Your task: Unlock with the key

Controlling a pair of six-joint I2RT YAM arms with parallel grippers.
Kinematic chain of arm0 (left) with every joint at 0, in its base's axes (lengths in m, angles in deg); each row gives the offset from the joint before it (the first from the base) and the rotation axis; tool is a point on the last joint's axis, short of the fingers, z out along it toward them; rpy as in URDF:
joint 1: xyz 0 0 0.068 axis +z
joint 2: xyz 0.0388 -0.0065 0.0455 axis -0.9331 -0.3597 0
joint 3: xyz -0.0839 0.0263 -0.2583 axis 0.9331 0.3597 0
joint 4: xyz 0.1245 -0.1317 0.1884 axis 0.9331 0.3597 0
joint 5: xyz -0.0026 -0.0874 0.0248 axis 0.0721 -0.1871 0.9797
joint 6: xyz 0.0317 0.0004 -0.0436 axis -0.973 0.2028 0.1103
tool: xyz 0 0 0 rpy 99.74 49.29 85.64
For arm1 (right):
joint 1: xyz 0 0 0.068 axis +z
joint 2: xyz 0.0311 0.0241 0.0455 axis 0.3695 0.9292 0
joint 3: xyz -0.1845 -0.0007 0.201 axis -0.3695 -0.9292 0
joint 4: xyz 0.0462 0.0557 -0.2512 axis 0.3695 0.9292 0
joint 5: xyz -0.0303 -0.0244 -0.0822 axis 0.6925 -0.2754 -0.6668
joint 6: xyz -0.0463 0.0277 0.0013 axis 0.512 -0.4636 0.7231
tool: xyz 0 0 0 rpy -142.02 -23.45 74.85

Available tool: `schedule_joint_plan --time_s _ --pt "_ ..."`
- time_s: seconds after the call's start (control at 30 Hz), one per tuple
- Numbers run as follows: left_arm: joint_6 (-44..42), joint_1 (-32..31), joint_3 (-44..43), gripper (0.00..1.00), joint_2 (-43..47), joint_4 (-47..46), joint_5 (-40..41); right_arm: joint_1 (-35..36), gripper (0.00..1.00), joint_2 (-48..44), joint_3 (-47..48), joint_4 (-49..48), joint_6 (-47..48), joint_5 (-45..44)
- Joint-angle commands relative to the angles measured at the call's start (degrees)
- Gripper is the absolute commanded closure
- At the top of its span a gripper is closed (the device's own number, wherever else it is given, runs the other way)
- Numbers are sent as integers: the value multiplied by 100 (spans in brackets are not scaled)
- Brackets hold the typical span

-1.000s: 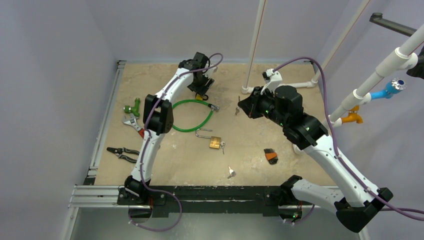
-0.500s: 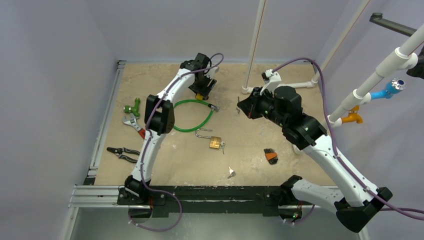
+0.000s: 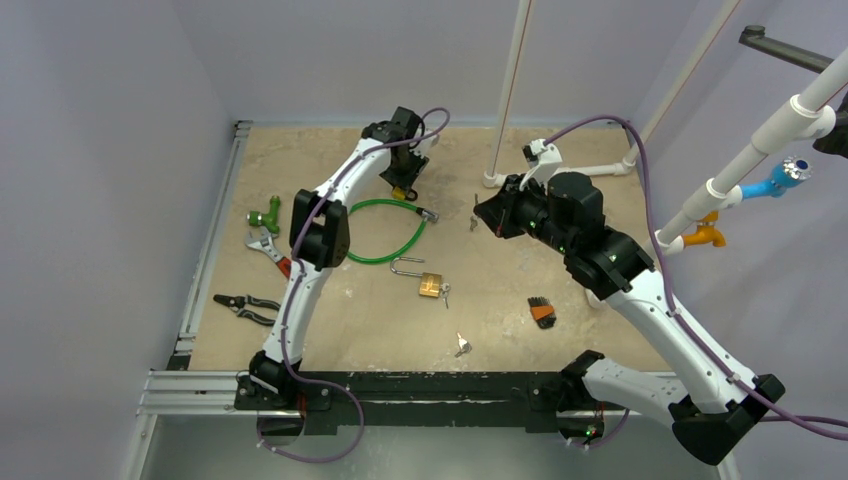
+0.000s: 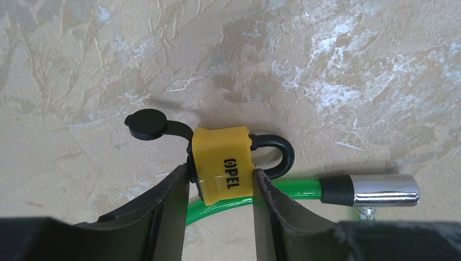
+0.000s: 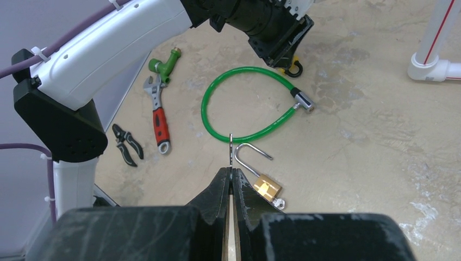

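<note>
A yellow block-shaped padlock [image 4: 223, 163] with black lettering is seen lying on the sand-coloured mottled table [image 3: 340, 320] at the far side, just beside one end of a green plastic-coated cable [image 4: 296, 187]. In the left wrist view its long axis is laid across the picture: the black shackle [image 4: 285, 155] is pointed to the right and a round black flap cap [image 4: 145, 123] is stretched out to the left. The left fingers [image 4: 168, 206] are pressed against the two long sides of the yellow body, so that it is clamped between them. A thin silver metal key [image 5: 231, 149] is pinched between the right fingers [image 5: 217, 201], which are drawn fully together on it; it is held above the table, well apart from the padlock, its long axis set crosswise to the fingers and its tip pointed up
</note>
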Motion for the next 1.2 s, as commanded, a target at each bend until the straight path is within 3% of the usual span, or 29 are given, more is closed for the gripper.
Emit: schedule_joint_plan --time_s 0.0,0.1,0.17,0.23,0.43,0.63,0.83,1.0,1.17 --pt "-332 -61 16 66 -79 -256 346 -18 100 -46 94 -279 -2 108" --pt "-544 -148 101 79 -32 -319 301 -18 100 -60 127 -272 3 111" --pt "-709 -161 300 93 231 -512 54 -16 100 -58 184 -235 28 95" --pt "-958 -157 500 100 660 -714 -390 -16 100 -64 259 -162 82 56" --pt "-1994 -153 1608 100 2548 -724 -1551 -16 100 -225 337 -53 207 -157" --pt "-3050 -152 4214 100 4704 -42 -2446 -17 100 -388 497 160 334 -343" --pt "-4781 -372 6601 100 6215 414 -3247 -28 100 -586 396 204 266 -442" --pt "-6350 -1384 8109 100 6919 274 -2711 -27 100 -698 512 243 248 -519" --pt "-8021 -1840 8868 100 7203 -265 -2415 -25 100 -763 516 257 242 -592"
